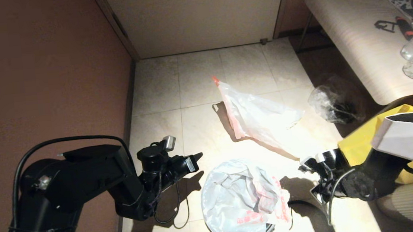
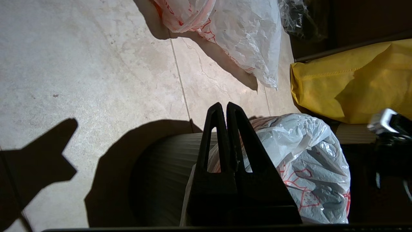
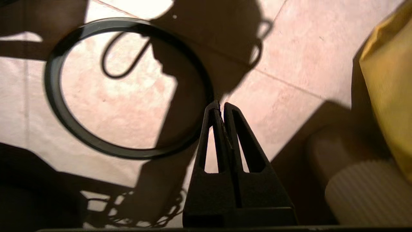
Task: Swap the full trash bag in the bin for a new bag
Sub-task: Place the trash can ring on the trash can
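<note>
I judge the swap nearly finished. The milky white plastic bag with red characters (image 1: 242, 200) lines the small round black-walled bin (image 2: 161, 174), its mouth draped over the top. It sits just ahead of my left gripper (image 2: 224, 108), whose fingers are pressed together on nothing. The thin see-through bag with orange-pink handle strips (image 1: 257, 115) stands puffed up on the tile floor (image 1: 167, 97), well beyond both grippers. My right gripper (image 3: 219, 106) is likewise pinched closed and empty, hovering just beside the thin grey hoop (image 3: 64, 112), which lies on the floor. Next I would open those fingers, grip the hoop, and seat it over the draped bag.
</note>
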`<state>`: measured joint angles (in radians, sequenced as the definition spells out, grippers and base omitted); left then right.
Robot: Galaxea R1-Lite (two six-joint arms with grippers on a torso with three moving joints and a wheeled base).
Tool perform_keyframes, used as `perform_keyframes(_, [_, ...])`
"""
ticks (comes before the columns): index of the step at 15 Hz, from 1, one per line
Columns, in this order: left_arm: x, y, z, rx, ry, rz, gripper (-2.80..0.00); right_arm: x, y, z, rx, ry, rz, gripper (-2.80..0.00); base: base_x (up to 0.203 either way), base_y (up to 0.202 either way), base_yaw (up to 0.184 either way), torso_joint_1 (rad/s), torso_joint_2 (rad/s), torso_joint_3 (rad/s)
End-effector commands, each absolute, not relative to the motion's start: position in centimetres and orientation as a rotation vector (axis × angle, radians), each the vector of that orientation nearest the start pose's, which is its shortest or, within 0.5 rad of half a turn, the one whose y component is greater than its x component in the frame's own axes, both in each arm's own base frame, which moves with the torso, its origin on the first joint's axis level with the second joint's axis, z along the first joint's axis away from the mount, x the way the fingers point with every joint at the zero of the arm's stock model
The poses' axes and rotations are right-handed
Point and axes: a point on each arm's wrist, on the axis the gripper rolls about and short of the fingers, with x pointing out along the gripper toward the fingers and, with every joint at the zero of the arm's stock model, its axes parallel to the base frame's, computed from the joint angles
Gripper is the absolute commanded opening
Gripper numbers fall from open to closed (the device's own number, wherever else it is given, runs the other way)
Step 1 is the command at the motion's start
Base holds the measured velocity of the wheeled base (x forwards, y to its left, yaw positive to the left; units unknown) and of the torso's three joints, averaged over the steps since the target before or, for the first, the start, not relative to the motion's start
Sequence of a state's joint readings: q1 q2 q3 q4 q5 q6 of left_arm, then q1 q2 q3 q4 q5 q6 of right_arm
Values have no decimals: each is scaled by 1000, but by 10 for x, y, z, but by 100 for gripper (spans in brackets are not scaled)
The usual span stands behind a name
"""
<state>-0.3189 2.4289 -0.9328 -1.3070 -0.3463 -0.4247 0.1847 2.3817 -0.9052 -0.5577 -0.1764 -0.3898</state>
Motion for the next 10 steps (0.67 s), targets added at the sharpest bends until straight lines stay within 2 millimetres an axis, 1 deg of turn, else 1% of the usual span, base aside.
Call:
perform_keyframes(1, [391, -137, 9, -412, 326, -615, -280, 381, 58, -79, -555, 951, 205, -280, 0, 0, 0, 0, 0, 0])
perform_keyframes(3, [391, -138, 9, -412, 326, -614, -280, 397, 58, -97, -589, 982, 240, -280, 0, 0, 0, 0, 0, 0])
perform_keyframes(5, [391, -138, 8, -412, 330, -615, -280, 408, 60, -122, -616, 1058, 277, -280, 0, 0, 0, 0, 0, 0])
perform_keyframes(6, [391, -139, 8, -411, 330, -616, -280, 409, 60, -140, -628, 1112, 298, -280, 0, 0, 0, 0, 0, 0])
perform_keyframes(7, [391, -140, 8, -411, 331, -619, -280, 410, 61, -152, -642, 1157, 319, -280, 0, 0, 0, 0, 0, 0])
perform_keyframes(9, [391, -140, 6, -410, 333, -618, -280, 410, 62, -164, -671, 1210, 354, -280, 0, 0, 0, 0, 0, 0])
perform_keyframes(10, [391, -140, 6, -409, 333, -617, -280, 410, 63, -171, -681, 1215, 363, 0, 0, 0, 0, 0, 0, 0])
